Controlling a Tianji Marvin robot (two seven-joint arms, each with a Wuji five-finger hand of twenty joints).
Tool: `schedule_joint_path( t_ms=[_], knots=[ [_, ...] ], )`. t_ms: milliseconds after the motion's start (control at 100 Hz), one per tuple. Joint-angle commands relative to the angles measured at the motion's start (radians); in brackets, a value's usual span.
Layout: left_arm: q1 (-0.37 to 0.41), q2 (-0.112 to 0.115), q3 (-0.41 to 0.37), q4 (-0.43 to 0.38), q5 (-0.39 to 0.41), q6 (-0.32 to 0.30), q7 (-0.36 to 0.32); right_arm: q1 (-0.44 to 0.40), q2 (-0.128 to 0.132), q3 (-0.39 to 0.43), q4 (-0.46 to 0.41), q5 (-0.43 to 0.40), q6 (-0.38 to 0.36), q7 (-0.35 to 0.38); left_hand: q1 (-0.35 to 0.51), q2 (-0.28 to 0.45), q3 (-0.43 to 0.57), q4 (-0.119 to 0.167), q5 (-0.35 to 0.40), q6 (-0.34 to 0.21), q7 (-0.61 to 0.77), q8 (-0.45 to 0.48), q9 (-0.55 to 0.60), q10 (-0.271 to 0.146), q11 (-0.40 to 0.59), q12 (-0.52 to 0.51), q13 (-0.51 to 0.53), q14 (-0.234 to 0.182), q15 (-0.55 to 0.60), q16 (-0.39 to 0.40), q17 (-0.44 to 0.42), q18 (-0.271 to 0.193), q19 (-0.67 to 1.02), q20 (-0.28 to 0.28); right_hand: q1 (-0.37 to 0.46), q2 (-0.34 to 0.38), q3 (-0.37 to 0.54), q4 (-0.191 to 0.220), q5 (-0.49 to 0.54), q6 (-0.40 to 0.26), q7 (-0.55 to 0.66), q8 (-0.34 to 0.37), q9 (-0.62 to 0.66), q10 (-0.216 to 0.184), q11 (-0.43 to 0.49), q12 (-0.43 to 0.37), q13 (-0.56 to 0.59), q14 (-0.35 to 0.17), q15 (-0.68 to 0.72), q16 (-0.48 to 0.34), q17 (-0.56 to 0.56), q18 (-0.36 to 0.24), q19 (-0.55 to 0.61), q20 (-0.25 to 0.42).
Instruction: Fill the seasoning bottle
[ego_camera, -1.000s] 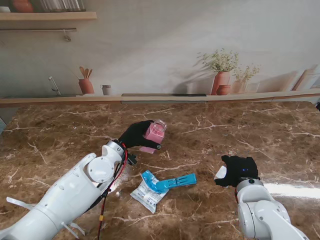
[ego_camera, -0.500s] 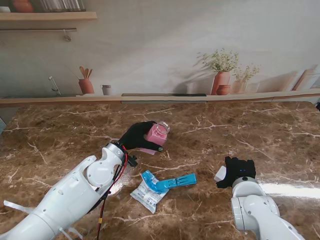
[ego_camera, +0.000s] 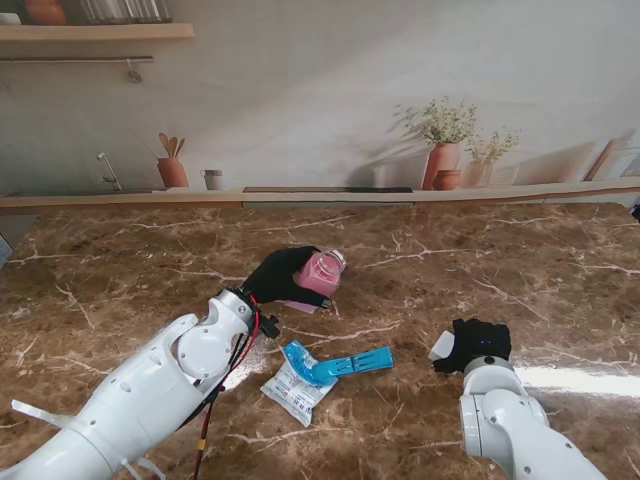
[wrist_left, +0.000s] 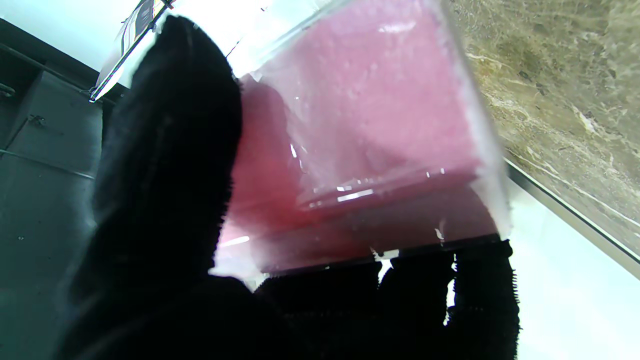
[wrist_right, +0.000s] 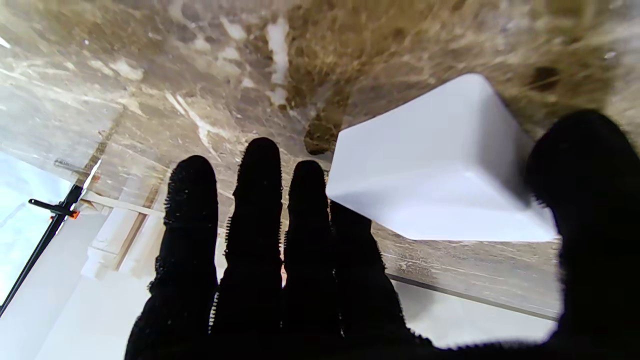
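Left robot hand (ego_camera: 275, 277) closed round bottle (ego_camera: 322, 272), clear, pink contents, tilted, lifted off worktop (ego_camera: 120, 260), centre. Right robot hand (ego_camera: 477, 343) closing on white cap (ego_camera: 442, 346) between thumb and fingers, right of centre. Blue-white refill pouch (ego_camera: 305, 378) flat, nearer to me. Advice: bring bottle upright, mouth clear of fingers, steady before pouring. Surface: brown marble, glossy, likely slippery. Kitchen-scene backdrop behind.
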Motion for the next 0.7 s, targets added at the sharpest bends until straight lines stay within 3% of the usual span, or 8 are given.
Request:
schedule_joint_path(
  t_ms=[0, 130, 250, 290, 340, 370, 550, 690],
  knots=[
    [-0.006, -0.008, 0.005, 0.003, 0.005, -0.003, 0.007, -0.007, -0.001, 0.004, 0.009, 0.003, -0.009, 0.030, 0.280, 0.384, 0.261, 0.023, 0.189, -0.173, 0.121, 0.035, 0.062, -0.058, 0.031, 0.049, 0.061, -0.035, 0.216, 0.078, -0.037, -0.044, -0.028, 0.021, 0.057, -0.002, -0.034, -0.017, 0.052, -0.033, 0.012, 0.017, 0.038, -0.021, 0.018, 0.022, 0.043, -0.009, 0.025, 0.023, 0.019, 0.001, 0.054, 0.014],
    [-0.008, -0.013, 0.010, 0.009, 0.004, 0.000, 0.018, -0.004, 0.003, 0.000, 0.009, -0.006, -0.032, 0.057, 0.278, 0.382, 0.264, 0.021, 0.190, -0.175, 0.126, 0.043, 0.064, -0.057, 0.031, 0.052, 0.064, -0.034, 0.219, 0.079, -0.037, -0.037, -0.023, 0.025, 0.155, -0.016, -0.062, -0.010, 0.109, -0.061, 0.007, 0.008, 0.112, -0.034, 0.007, 0.022, 0.081, -0.016, 0.025, 0.021, 0.039, 0.000, 0.076, -0.007],
    [-0.004, -0.013, 0.009, 0.006, 0.007, 0.004, 0.024, 0.005, 0.003, -0.011, 0.026, 0.007, -0.043, 0.028, 0.275, 0.382, 0.266, 0.020, 0.189, -0.177, 0.130, 0.050, 0.065, -0.059, 0.031, 0.054, 0.065, -0.032, 0.221, 0.079, -0.037, -0.035, -0.021, 0.029, 0.270, -0.019, -0.058, -0.004, 0.153, -0.085, 0.022, 0.006, 0.171, -0.049, 0.013, 0.025, 0.137, -0.026, 0.042, 0.027, 0.088, -0.008, 0.107, -0.012],
    [-0.004, -0.013, 0.008, 0.005, 0.008, 0.004, 0.025, 0.008, 0.002, -0.014, 0.033, 0.019, -0.046, 0.010, 0.274, 0.382, 0.267, 0.019, 0.189, -0.179, 0.131, 0.052, 0.065, -0.060, 0.031, 0.054, 0.065, -0.032, 0.222, 0.079, -0.036, -0.036, -0.020, 0.030, 0.284, -0.038, 0.042, -0.023, 0.176, -0.097, 0.039, 0.001, 0.203, -0.055, 0.017, 0.029, 0.164, -0.027, 0.053, 0.030, 0.109, -0.009, 0.133, -0.026],
    [-0.004, -0.012, 0.008, 0.004, 0.011, 0.005, 0.024, 0.012, 0.002, -0.016, 0.037, 0.035, -0.051, -0.007, 0.272, 0.383, 0.267, 0.018, 0.190, -0.181, 0.132, 0.053, 0.066, -0.060, 0.031, 0.054, 0.065, -0.033, 0.222, 0.079, -0.036, -0.036, -0.020, 0.031, 0.239, -0.105, 0.271, -0.066, 0.191, -0.103, 0.050, -0.009, 0.223, -0.057, 0.013, 0.027, 0.183, -0.029, 0.054, 0.025, 0.122, -0.011, 0.148, -0.045],
    [-0.005, -0.011, 0.008, 0.004, 0.013, 0.005, 0.024, 0.013, 0.001, -0.015, 0.038, 0.049, -0.056, -0.015, 0.269, 0.385, 0.266, 0.017, 0.190, -0.187, 0.136, 0.058, 0.064, -0.064, 0.031, 0.055, 0.064, -0.034, 0.222, 0.079, -0.036, -0.036, -0.020, 0.031, 0.230, -0.123, 0.334, -0.077, 0.193, -0.105, 0.050, -0.013, 0.226, -0.057, 0.010, 0.023, 0.188, -0.030, 0.047, 0.018, 0.125, -0.012, 0.149, -0.051],
    [-0.003, -0.009, 0.006, 0.003, 0.028, 0.005, 0.029, 0.013, -0.006, -0.005, 0.033, 0.127, -0.068, -0.058, 0.264, 0.383, 0.270, 0.015, 0.192, -0.211, 0.173, 0.107, 0.065, -0.073, 0.030, 0.058, 0.062, -0.037, 0.223, 0.079, -0.037, -0.037, -0.021, 0.035, 0.258, -0.123, 0.389, -0.083, 0.231, -0.119, 0.072, -0.009, 0.268, -0.061, 0.022, 0.025, 0.224, -0.030, 0.059, 0.019, 0.153, -0.012, 0.167, -0.052],
    [-0.001, -0.007, 0.008, 0.001, 0.045, 0.001, 0.036, 0.002, -0.010, 0.018, 0.017, 0.140, -0.080, -0.082, 0.267, 0.381, 0.272, 0.013, 0.191, -0.215, 0.195, 0.145, 0.064, -0.074, 0.030, 0.063, 0.061, -0.037, 0.225, 0.079, -0.038, -0.033, -0.022, 0.037, 0.285, -0.112, 0.393, -0.150, 0.251, -0.120, 0.090, -0.017, 0.296, -0.061, 0.021, 0.083, 0.242, -0.028, 0.065, 0.019, 0.164, -0.012, 0.185, -0.067]
  ],
)
